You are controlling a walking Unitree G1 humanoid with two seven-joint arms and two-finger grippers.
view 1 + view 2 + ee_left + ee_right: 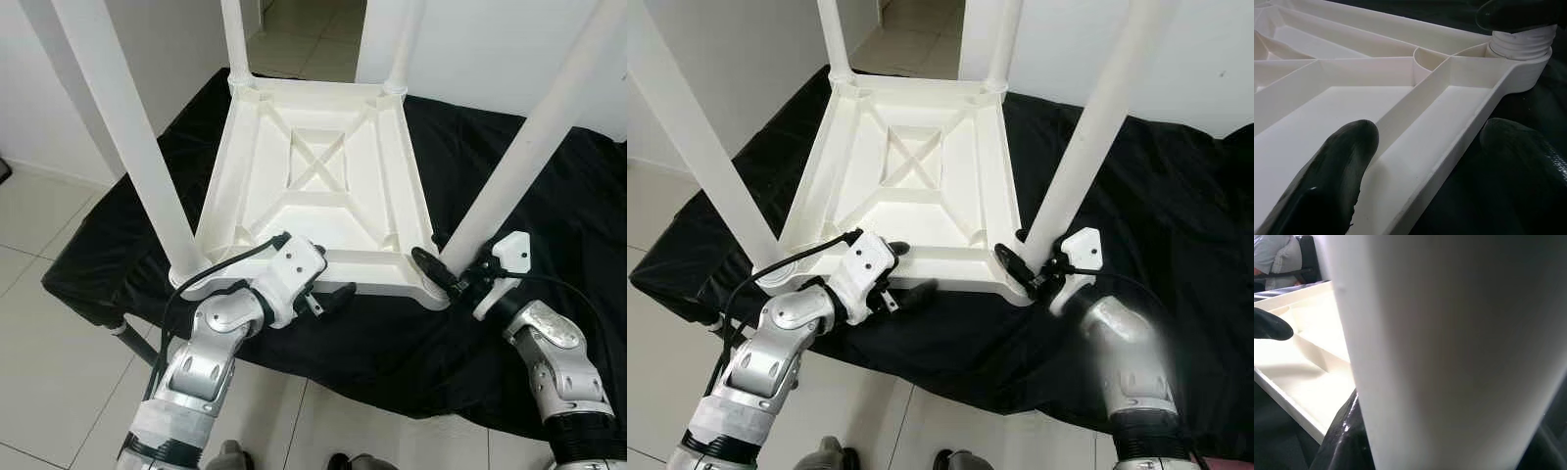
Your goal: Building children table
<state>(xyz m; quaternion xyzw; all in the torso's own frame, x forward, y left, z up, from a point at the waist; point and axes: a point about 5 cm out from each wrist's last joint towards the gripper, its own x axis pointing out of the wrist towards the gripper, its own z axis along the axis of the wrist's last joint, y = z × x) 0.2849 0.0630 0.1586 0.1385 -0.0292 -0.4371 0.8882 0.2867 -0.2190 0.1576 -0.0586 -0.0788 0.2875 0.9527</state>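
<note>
While the white table (313,186) lies upside down on a black cloth (549,196) at frame centre, four legs rise from its corners toward the top edge. Left gripper (318,284), lower centre-left, straddles the near rim with its jaws spread: one finger (1327,181) inside the ribbed underside, the other outside over the cloth. Right gripper (441,269), lower right, has its jaws closed around the base of the near-right leg (519,166). Tiled floor (49,323) fills the lower left.
</note>
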